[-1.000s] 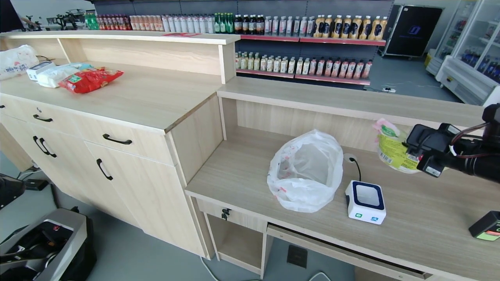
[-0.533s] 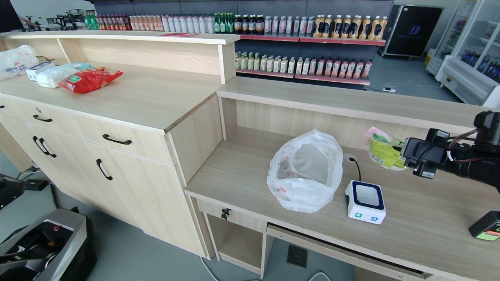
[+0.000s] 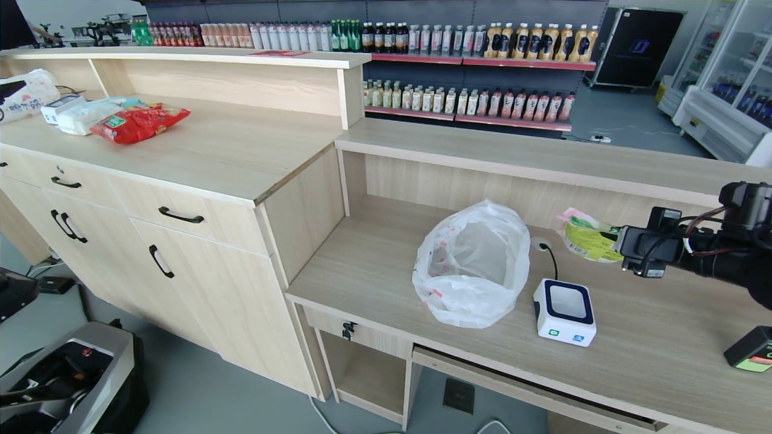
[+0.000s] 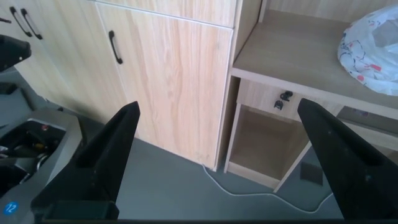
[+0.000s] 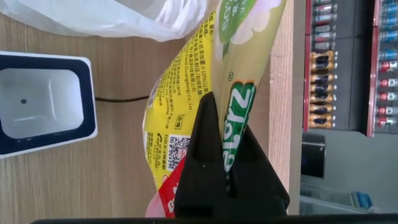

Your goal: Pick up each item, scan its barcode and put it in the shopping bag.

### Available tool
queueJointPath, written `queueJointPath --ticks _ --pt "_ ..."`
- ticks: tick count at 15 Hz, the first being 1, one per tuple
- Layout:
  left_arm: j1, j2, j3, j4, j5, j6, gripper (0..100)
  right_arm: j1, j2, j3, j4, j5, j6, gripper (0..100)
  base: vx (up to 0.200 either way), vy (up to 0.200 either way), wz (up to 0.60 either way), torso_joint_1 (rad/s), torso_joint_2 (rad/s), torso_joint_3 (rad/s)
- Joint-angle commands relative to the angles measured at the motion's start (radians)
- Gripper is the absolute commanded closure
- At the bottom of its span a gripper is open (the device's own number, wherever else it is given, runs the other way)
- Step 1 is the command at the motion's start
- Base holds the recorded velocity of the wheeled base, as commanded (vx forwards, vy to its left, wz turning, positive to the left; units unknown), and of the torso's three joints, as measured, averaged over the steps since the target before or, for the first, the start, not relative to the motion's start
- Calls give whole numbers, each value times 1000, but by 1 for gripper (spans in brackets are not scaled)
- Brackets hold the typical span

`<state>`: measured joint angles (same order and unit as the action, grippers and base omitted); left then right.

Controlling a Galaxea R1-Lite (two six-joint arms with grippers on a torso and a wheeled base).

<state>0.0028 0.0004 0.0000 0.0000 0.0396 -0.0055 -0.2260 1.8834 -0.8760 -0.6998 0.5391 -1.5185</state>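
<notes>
**Right gripper holding packet beside scanner; left gripper open**

Head view, right of centre: the right gripper [image 3: 624,250] is clamping a yellow-green packet [image 3: 588,241] by one end. The packet is sticking out toward frame left and lying nearly flat. It is hanging above and right of the scanner [image 3: 565,310] and right of the bag [image 3: 473,265], touching neither. Whether it is clearing the desk [image 3: 374,265] is not readable from here.

Right wrist view: the black fingers [image 5: 208,130] of the right gripper [image 5: 225,121] are pinching the packet's [image 5: 180,81] sealed edge. Printed codes are showing on the yellow face. The scanner [image 5: 43,102] is sitting beyond the packet with its window facing up, and the bag's [image 5: 124,15] white plastic is lying next to it.

Frame centre: the bag is standing on the desk with its mouth open, and its lower right side is just beside the scanner. The scanner's cable is running up to a hole in the desk.

Left wrist view: the left gripper [image 4: 217,106] is hanging low with its fingers [image 4: 118,143] spread wide, nothing between them, facing a cabinet door [image 4: 174,68] and grey floor.

Upper left: a red packet [image 3: 140,122] and a white pack [image 3: 84,116] are lying together on the higher counter [image 3: 229,150]. Lower right edge: a black device [image 3: 751,348] is sitting on the desk.
</notes>
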Motion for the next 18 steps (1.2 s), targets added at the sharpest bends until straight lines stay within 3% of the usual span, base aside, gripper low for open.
queueJointPath --ticks 1,6,12,18 --pt "0 0 0 0 0 -1 0 -1 20 0 3 1 3 100 0 0 0 0 0 0" --pt "0 0 0 0 0 -1 0 -4 36 -5 6 2 -6 100 0 0 0 0 0 0" --pt "0 0 0 0 0 -1 0 -49 -29 26 112 102 -229 100 0 0 0 0 0 0" --pt "0 0 0 0 0 -1 0 -56 -40 74 117 114 -298 100 0 0 0 0 0 0"
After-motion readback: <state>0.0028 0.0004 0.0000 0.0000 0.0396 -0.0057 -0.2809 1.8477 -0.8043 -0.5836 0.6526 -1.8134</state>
